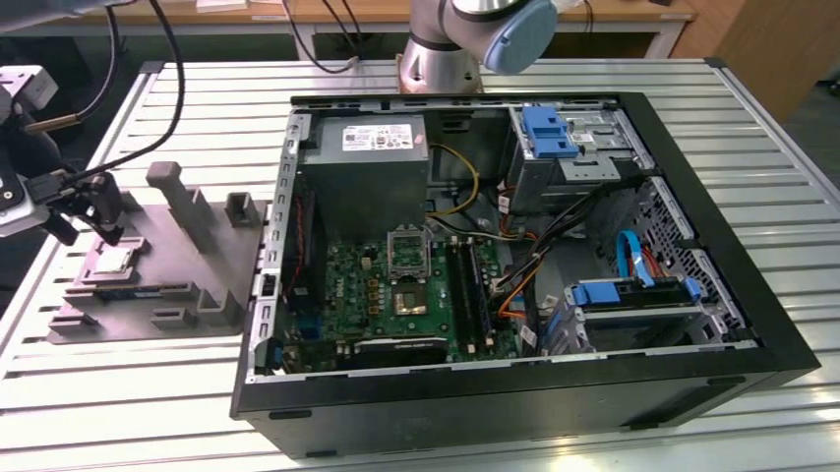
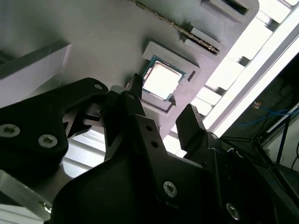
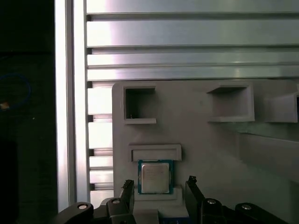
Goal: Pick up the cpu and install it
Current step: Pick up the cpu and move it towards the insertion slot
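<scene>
Fingers (image 3: 193,189) of the black gripper (image 3: 159,183) are spread apart and hold nothing. In both wrist views they stand one on either side of the cpu (image 3: 155,177), with a gap showing between each fingertip and the chip's edges. The cpu is a small flat square with a pale silvery top and a thin blue border. It lies flat in a shallow square recess of a grey moulded fixture (image 3: 210,154), near one edge of that fixture. Two open box-shaped pockets are moulded into the fixture further along its surface.

In the second wrist view the gripper (image 2: 162,97) is seen from behind and at an angle, and the cpu (image 2: 161,79) shows bright between the two dark fingertips.

In the exterior view the fixture (image 1: 171,285) rests on a slatted metal table (image 1: 788,197), just beside an open computer case (image 1: 525,393) and on the exterior view's left of it. The gripper (image 1: 83,224) hangs over the far left part of the fixture, just above the cpu (image 1: 112,259). Inside the case a green motherboard (image 1: 381,295) lies exposed, with cables and blue drive brackets to the exterior view's right of it. The base of the robot arm (image 1: 453,44) stands behind the case.
</scene>
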Tool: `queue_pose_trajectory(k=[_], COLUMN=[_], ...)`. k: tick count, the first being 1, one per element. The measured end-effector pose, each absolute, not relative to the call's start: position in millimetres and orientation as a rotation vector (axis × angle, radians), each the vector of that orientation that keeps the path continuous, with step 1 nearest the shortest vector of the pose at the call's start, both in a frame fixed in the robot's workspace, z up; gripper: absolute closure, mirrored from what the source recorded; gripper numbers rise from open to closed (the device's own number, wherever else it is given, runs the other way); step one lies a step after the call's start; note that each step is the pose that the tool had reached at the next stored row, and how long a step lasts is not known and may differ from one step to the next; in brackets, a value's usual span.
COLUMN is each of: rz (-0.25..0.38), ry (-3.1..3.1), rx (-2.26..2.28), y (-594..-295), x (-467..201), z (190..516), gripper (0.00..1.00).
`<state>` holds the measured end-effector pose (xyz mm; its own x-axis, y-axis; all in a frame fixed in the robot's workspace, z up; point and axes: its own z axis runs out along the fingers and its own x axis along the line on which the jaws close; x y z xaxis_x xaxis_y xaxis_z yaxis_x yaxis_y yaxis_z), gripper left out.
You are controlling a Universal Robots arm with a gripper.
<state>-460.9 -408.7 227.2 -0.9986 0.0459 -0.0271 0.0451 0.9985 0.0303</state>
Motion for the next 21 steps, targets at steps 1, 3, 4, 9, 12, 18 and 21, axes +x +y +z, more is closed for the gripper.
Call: queue_pose_trajectory(k=[1,3,4,9,12,18,21], rz=[0.046,0.046,0.046,0.046,0.046,0.046,0.046], ry=[3.113,3.112,3.112,3.112,3.112,3.112,3.112], rx=[0.074,0.077,0.077,0.082,0.086,0.087,0.088], y=[-408.9,-409.0,-409.0,-409.1,-408.9,-407.5,-407.4], x=[-460.9,-460.9,-460.9,-460.9,-461.4,-462.1,-462.6], z=[225.3,221.8,219.8,210.8,205.4,196.9,194.3], gripper=[0.44,0.44,0.44,0.44,0.44,0.44,0.44])
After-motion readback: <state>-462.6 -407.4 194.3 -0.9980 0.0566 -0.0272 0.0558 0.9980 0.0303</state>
